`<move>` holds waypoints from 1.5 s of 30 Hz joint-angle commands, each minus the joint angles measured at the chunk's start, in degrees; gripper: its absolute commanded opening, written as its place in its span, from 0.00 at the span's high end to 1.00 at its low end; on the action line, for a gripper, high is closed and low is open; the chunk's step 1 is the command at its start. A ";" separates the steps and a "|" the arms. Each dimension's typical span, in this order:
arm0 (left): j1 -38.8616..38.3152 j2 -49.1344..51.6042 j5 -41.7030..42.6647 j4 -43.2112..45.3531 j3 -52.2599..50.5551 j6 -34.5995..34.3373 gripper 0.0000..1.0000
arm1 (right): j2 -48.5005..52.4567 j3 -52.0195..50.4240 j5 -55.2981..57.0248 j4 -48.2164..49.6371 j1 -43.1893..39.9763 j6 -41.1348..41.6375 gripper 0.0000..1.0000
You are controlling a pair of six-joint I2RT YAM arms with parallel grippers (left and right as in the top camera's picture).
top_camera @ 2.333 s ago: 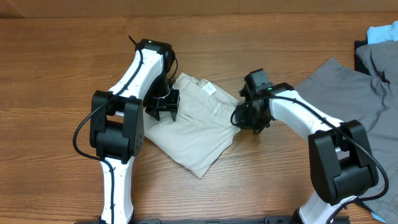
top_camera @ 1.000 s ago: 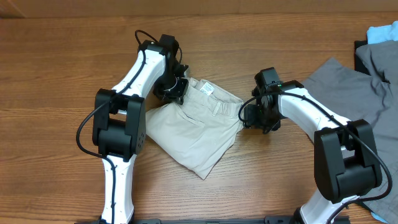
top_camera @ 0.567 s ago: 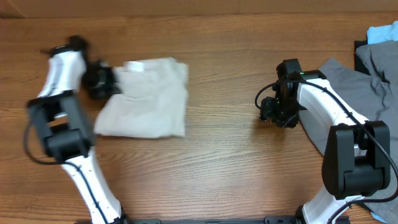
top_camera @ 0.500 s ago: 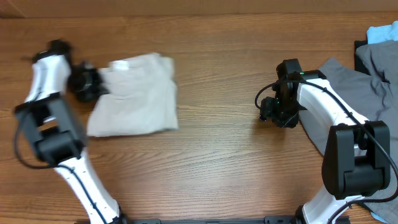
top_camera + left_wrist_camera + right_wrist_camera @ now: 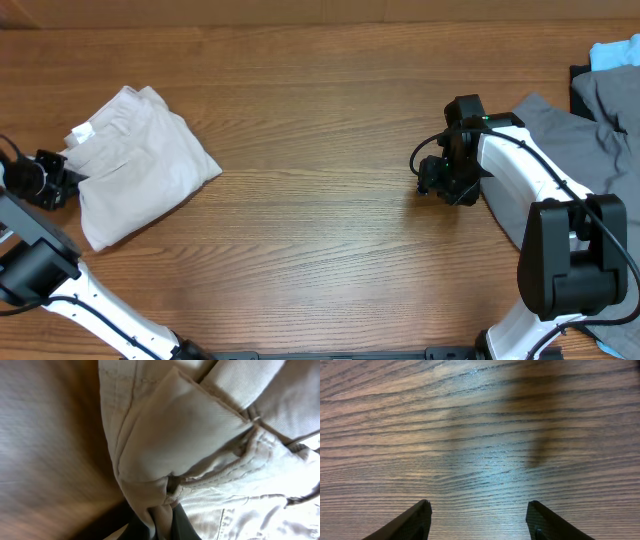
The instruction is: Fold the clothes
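Note:
The clothes, pale beige folded shorts (image 5: 140, 165), lie at the far left of the table with a small white tag at their left corner. My left gripper (image 5: 62, 180) is shut on the shorts' left edge. In the left wrist view a pinch of beige cloth (image 5: 165, 465) runs down between the dark fingers (image 5: 182, 527). My right gripper (image 5: 437, 188) hovers open over bare wood right of centre. Its two dark fingertips (image 5: 412, 520) stand wide apart with nothing between them.
A grey garment (image 5: 585, 150) is spread at the right, partly under my right arm. A light blue garment (image 5: 615, 52) and a dark item (image 5: 580, 90) sit at the back right corner. The wooden table (image 5: 320, 230) stretches between the arms.
My left gripper has dragged the shorts from the table's middle to the far left, turning them as they went. The right gripper drew back to the right and then held still.

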 commanded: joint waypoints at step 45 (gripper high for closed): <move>-11.52 -16.31 -30.99 18.38 2.25 2.54 0.96 | -0.02 1.27 0.33 -0.85 -0.04 0.24 0.34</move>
